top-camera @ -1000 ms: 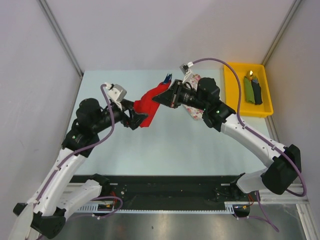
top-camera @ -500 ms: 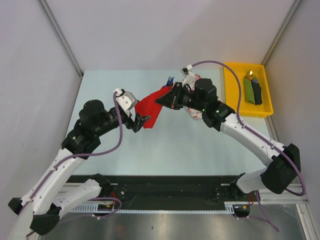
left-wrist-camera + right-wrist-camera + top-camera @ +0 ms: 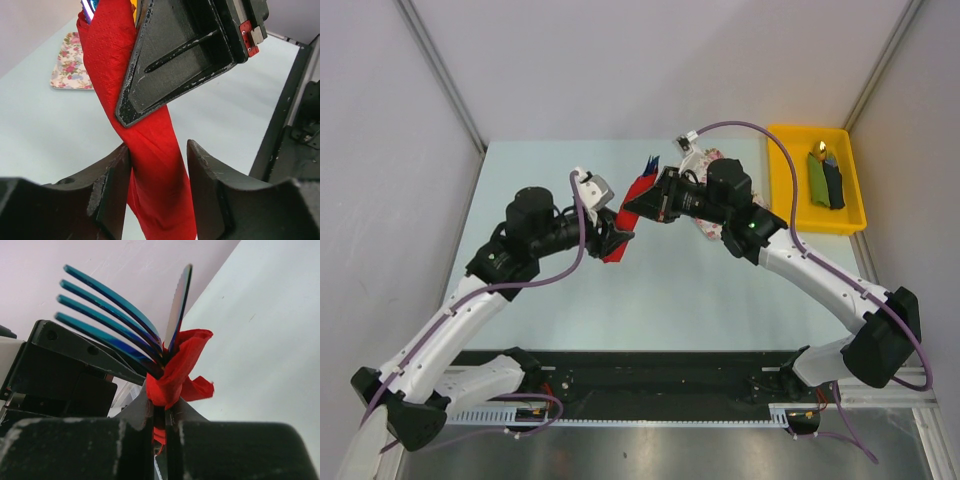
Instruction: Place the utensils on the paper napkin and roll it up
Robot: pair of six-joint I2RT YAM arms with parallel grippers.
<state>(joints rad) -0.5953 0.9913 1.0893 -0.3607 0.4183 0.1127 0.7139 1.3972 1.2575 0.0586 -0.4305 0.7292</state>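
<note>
The red paper napkin [image 3: 638, 188] is wrapped in a roll around the utensils and held above the table. Blue utensil tips [image 3: 652, 160] stick out of its far end. In the right wrist view, blue fork tines [image 3: 110, 305] and a knife blade [image 3: 180, 300] rise from the napkin [image 3: 180, 367]. My right gripper [image 3: 638, 207] is shut on the roll near its upper part [image 3: 160, 412]. My left gripper [image 3: 618, 237] is open, its jaws on either side of the roll's lower part [image 3: 150, 145], with a gap on the right side.
A floral-print cloth [image 3: 712, 228] lies on the table under the right arm and shows in the left wrist view [image 3: 72, 62]. A yellow tray [image 3: 780, 190] at the back right holds a green roll [image 3: 817, 178] and a dark roll [image 3: 834, 185].
My left arm has moved right, closer to the right gripper. The napkin has gone from a loose, spread shape to a narrower, tighter roll. The right gripper has kept its hold.
</note>
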